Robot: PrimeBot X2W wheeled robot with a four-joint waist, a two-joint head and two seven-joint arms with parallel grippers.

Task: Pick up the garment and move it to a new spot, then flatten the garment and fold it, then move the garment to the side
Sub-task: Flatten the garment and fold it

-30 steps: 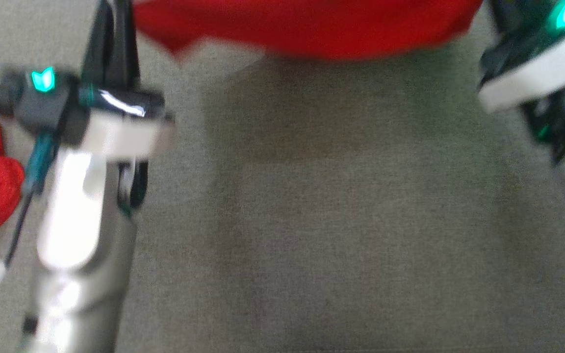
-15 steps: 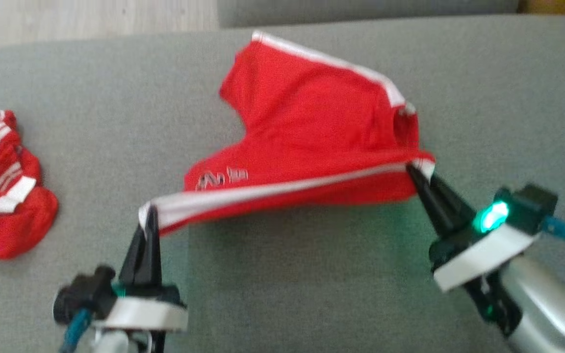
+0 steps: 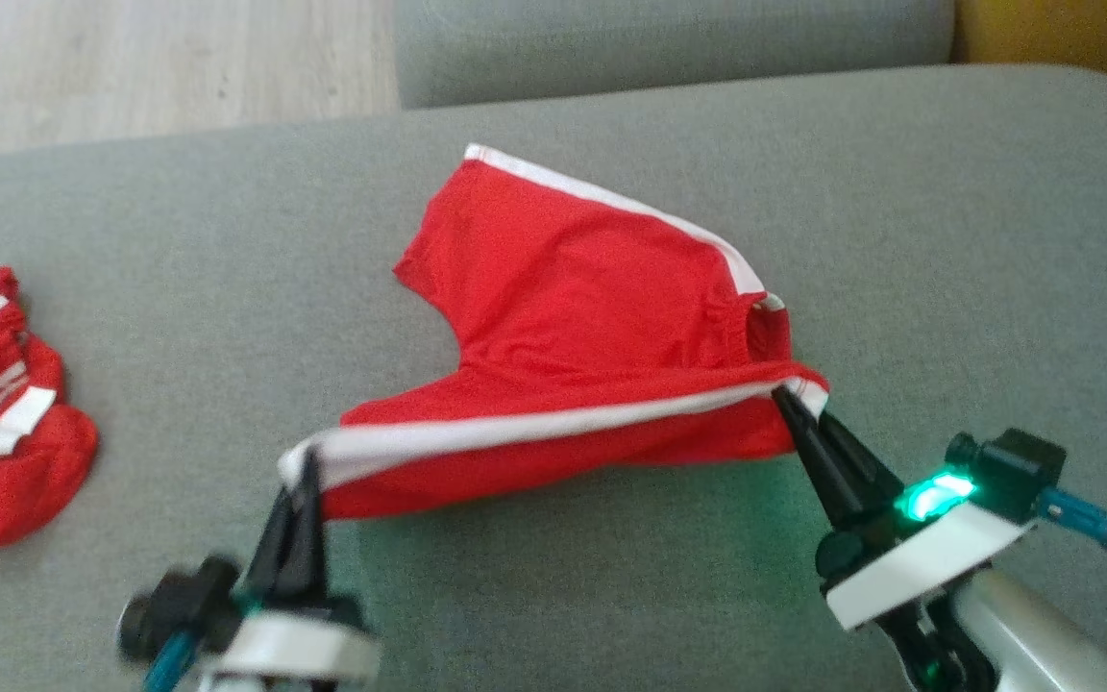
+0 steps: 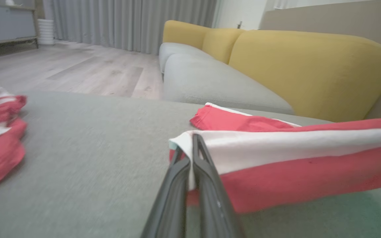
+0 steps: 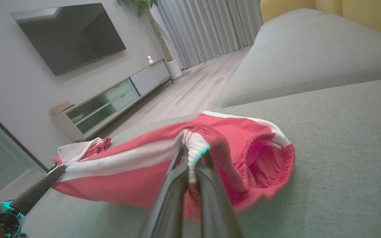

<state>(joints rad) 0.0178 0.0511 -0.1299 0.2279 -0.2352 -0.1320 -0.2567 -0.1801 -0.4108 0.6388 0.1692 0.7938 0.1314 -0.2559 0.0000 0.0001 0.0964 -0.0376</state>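
One garment (image 3: 573, 317) stretched | right wrist: television (image 5: 68, 36) | left wrist: yellow cushions (image 4: 303, 66)

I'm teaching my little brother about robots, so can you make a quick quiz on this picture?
1. True or false: the red shorts lie untouched on the grey sofa.
2. What colour stripe do the left fingers and right fingers pinch? A white, B blue, C black.
3. Fill in: the other red-and-white heap lies on the robot's ____ side.
Key: 1 false, both pairs of fingers hold them stretched; 2 A; 3 left.
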